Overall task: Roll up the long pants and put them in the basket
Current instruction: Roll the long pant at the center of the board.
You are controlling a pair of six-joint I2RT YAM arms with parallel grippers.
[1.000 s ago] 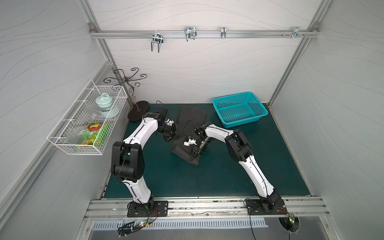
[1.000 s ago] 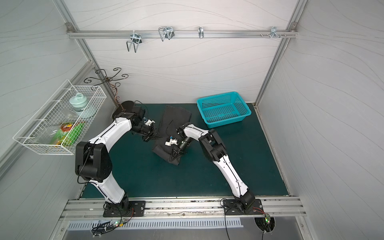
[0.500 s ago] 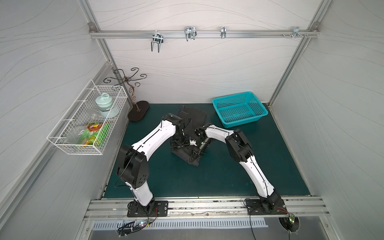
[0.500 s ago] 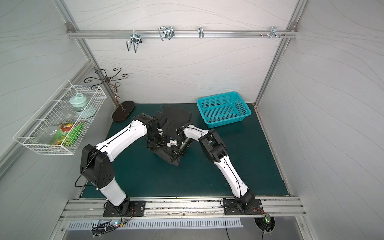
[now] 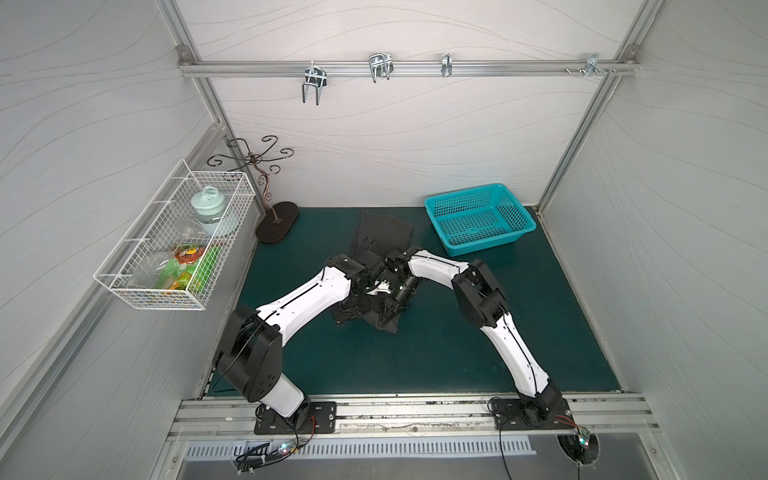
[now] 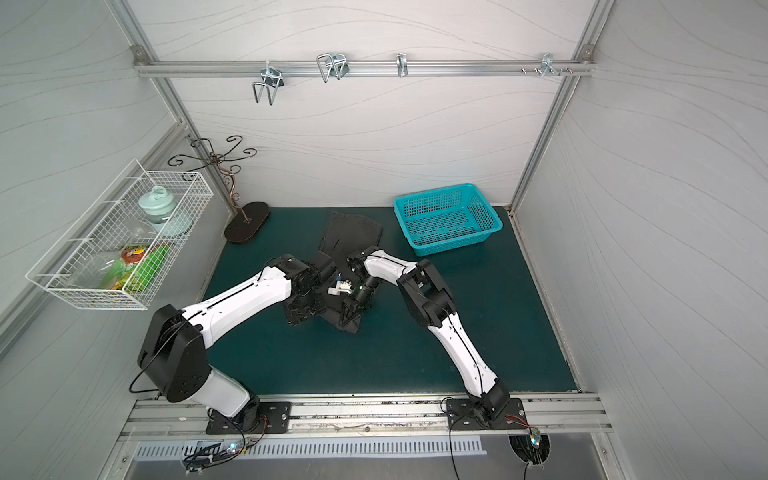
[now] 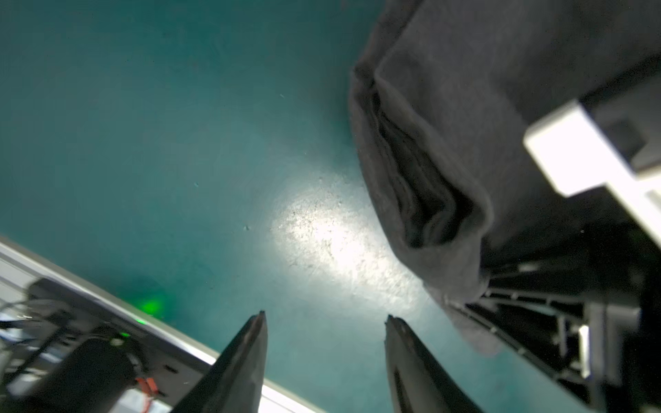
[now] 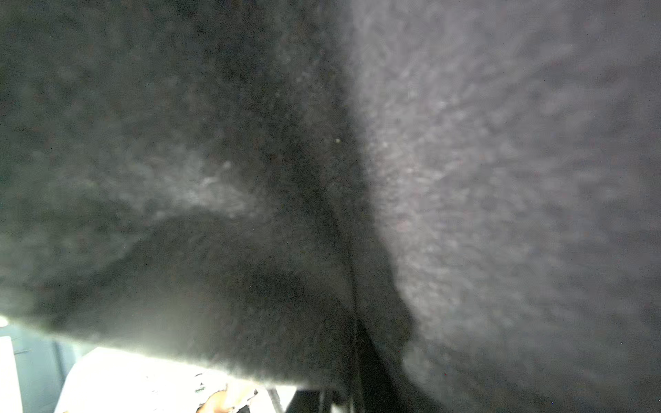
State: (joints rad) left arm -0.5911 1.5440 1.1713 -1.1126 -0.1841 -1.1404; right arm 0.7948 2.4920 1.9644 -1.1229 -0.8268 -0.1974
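The long pants [image 5: 381, 235] are dark grey and lie mid-mat in both top views, the far part flat [image 6: 353, 232], the near end bunched into a thick roll [image 5: 384, 322]. In the left wrist view the roll's layered end [image 7: 422, 186] faces the camera. My left gripper [image 7: 326, 314] is open over bare green mat beside that end, nothing between its fingers; from above it sits at the roll's left [image 5: 347, 316]. My right gripper [image 5: 388, 313] is pressed into the roll, shut on the fabric. Cloth [image 8: 322, 178] fills the right wrist view and hides its tips.
A teal basket [image 5: 478, 218] stands at the back right of the green mat [image 5: 457, 353]. A curly metal stand [image 5: 276, 226] is at the back left, and a wire basket [image 5: 174, 245] hangs on the left wall. The metal rail [image 5: 415, 411] runs along the front.
My left arm has moved from beside the pants toward the front, to the roll's left end, and its jaws have opened. The right arm and the roll have stayed put.
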